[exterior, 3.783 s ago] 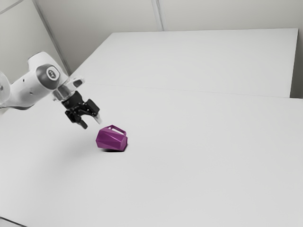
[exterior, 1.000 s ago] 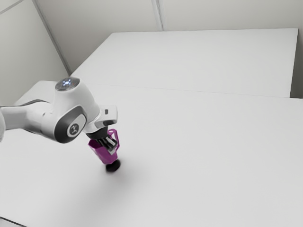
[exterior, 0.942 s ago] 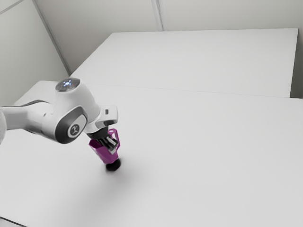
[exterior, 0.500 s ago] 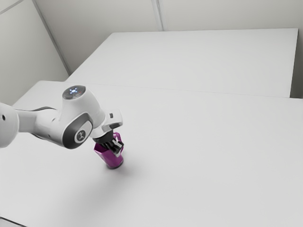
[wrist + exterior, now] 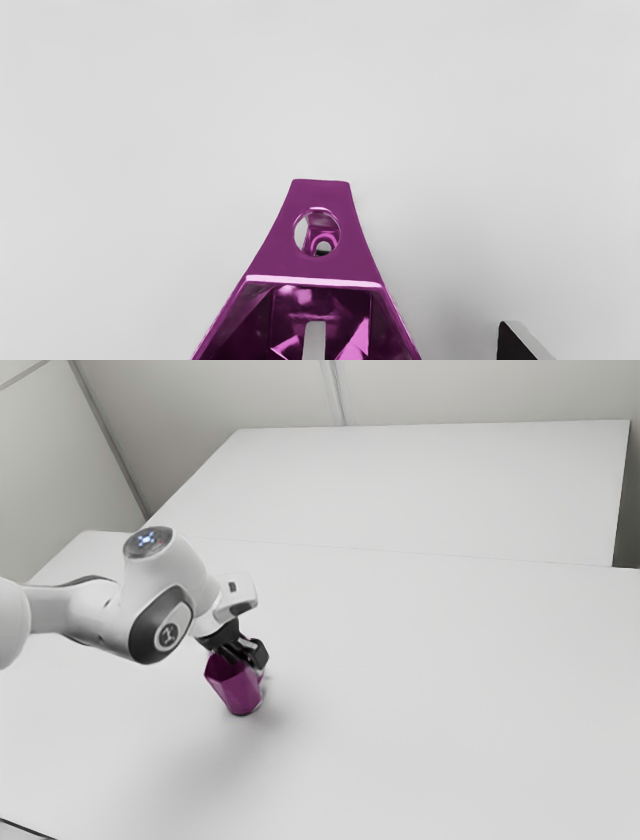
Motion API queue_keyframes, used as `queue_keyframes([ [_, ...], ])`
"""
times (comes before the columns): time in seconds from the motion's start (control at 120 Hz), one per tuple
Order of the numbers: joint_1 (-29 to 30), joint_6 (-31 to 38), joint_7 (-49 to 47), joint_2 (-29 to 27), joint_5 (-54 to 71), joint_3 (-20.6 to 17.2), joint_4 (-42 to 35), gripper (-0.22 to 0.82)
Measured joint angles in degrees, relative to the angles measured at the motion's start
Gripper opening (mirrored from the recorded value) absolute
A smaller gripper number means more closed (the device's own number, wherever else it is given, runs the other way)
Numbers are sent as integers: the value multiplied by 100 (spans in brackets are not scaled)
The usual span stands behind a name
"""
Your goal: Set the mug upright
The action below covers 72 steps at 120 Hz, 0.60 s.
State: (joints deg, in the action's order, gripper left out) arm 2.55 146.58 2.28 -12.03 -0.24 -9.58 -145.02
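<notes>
Mug [image 5: 238,690] was standing base down on the white table [image 5: 450,680], mouth up, so pretty much upright as far as I could tell, though I couldn't swear there wasn't a tiny lean left in it. It was a shiny purple thing with flat, faceted sides, and its mouth gaped toward the wrist camera. Its handle [image 5: 325,192] stuck out from the rim and had a round hole in the top of it; in the exterior view it was on the exterior view's right side of the mug, mostly tucked behind black gripper parts. The gripper [image 5: 247,654] was right at the rim on that same side, tilted rather than straight down. It was open, with the fingers clearly apart, and it didn't have hold of anything. One finger [image 5: 522,345] was outside the mug with a strip of table visible between its black pad and the purple wall. A light grey tip [image 5: 314,342] showed in the mouth, and that looked like the other finger, but whether it was touching the inside was too hard to tell. Further out, the white arm [image 5: 150,595] came in from the exterior view's left, and pale room walls [image 5: 190,420] rose behind the table. Oh, and a dark line ran across the near left corner.
</notes>
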Motion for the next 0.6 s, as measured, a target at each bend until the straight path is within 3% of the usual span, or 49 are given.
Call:
queue_keyframes([
  [0.242,-10,-781,-14,-20,-202,-6,941,52],
  [0.6,82,-3134,-35,575,-346,-9,3292,59],
])
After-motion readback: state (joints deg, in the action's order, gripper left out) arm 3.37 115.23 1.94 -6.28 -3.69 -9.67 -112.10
